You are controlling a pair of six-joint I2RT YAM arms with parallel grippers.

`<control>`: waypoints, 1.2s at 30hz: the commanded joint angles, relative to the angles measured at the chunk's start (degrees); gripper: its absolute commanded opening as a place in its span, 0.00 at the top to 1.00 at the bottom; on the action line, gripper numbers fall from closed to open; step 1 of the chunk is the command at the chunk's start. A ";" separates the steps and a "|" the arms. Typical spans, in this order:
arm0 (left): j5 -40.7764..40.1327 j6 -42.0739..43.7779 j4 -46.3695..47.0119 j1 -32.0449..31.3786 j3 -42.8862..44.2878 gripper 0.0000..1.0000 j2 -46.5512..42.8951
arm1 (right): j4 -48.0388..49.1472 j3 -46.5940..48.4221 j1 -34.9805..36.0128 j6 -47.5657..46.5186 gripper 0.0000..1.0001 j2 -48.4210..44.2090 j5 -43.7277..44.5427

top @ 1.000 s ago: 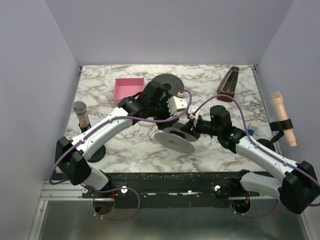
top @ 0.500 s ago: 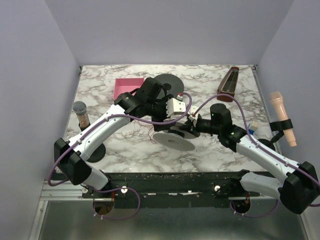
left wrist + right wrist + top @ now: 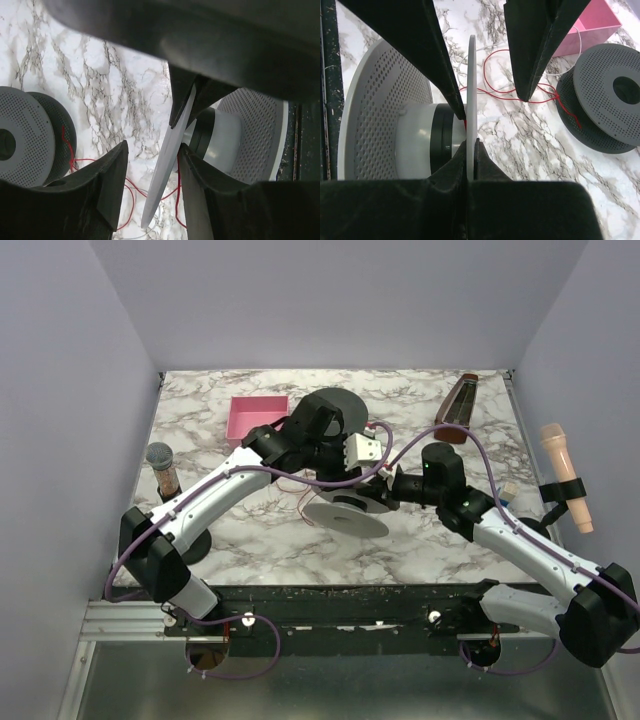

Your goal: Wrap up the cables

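A white spool [image 3: 345, 514] lies tilted at the table's middle, and my right gripper [image 3: 471, 150] is shut on the rim of its thin flange [image 3: 471, 75]. From the far side my left gripper [image 3: 155, 187] straddles that same flange [image 3: 167, 160], open, with its right finger [image 3: 200, 195] close to the flange. The cables, one thin dark-red wire [image 3: 125, 192], curl in loose loops on the marble under the left gripper and run against its right finger. The wire [image 3: 495, 70] leads on to a grey spool [image 3: 605, 100].
The grey spool [image 3: 335, 405] stands behind the left gripper, next to a pink box [image 3: 255, 418]. At the back right stands a brown metronome [image 3: 458, 408]. A microphone [image 3: 160, 468] stands at the left edge, and a pink one [image 3: 565, 475] hangs on the right wall.
My left gripper has shifted only slightly over the white spool's flange, and its jaws have narrowed. The right gripper has kept its hold, and the spool has barely shifted.
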 commanded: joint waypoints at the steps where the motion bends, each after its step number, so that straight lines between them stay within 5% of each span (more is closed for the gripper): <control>1: 3.28 0.58 -1.94 -0.57 0.59 0.46 1.44 | 2.93 2.65 0.23 -0.07 0.99 -0.36 -2.30; 7: 8.11 1.82 -5.81 -0.48 2.00 0.36 1.79 | 3.11 2.65 0.24 1.33 0.99 -0.18 -0.46; 12: 10.93 -6.35 1.56 1.71 -2.21 0.43 -0.14 | 6.88 0.81 -0.29 4.49 0.99 -1.76 -2.74; 17: 9.79 -3.20 -0.53 1.71 -1.17 0.50 0.12 | 7.15 0.71 -0.29 5.38 0.99 -2.03 -4.06; 30: 15.67 -4.42 -2.73 5.58 -2.13 0.36 -2.07 | 7.24 0.54 -0.38 5.99 0.99 -3.26 -3.44; 36: 11.81 -4.86 -0.71 4.62 -1.26 0.43 -2.07 | 7.15 0.54 -0.29 4.85 0.99 -3.17 -4.85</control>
